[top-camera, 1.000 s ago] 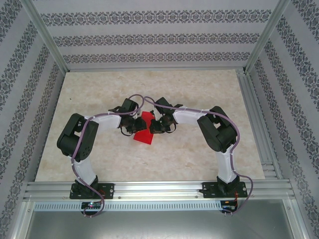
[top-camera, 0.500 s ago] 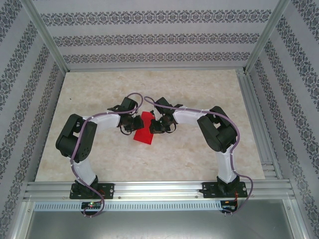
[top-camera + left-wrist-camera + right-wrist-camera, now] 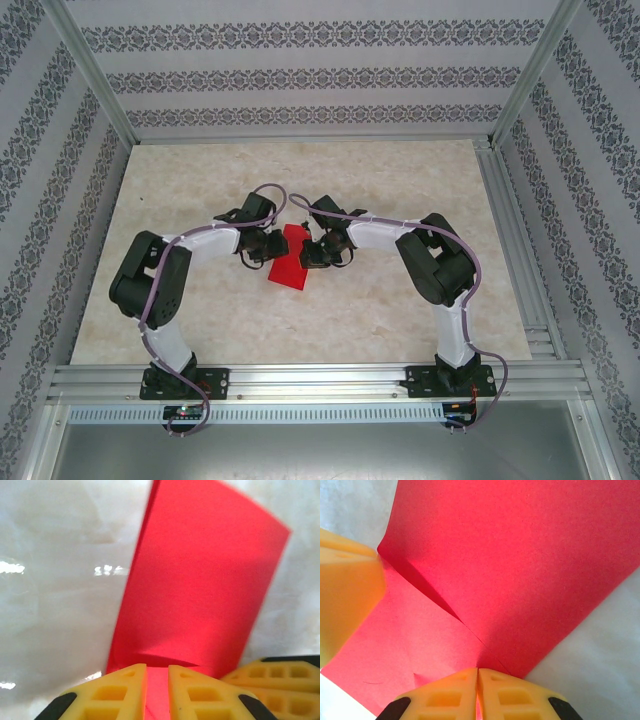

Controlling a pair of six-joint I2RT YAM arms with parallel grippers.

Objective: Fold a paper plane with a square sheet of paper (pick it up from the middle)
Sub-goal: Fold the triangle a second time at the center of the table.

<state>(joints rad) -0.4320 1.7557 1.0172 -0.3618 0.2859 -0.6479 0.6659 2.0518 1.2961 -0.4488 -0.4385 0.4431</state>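
marbled tabletop fills the floor of the patterned-wall cell, and both arms bend inward over its middle: left arm curling in from the left, right arm from the right. between their wrists lies the red paper sheet, partly folded and flat on the table near the centre, a narrow slanted shape from above.

left wrist view now: the red paper sheet stretches away from the camera, and a raised fold runs toward the left gripper. its yellow fingers stand nearly together with only a narrow slot between them, red paper showing beneath through that slot, not pinched. the other gripper's yellow finger shows just beside it at lower right.

right wrist view: the red paper sheet shows a sharp diagonal crease, one flap lying over another. the right gripper has its fingers pressed together, nipping the paper's edge where the crease ends. from above, the left gripper and the right gripper sit on either side of the sheet.
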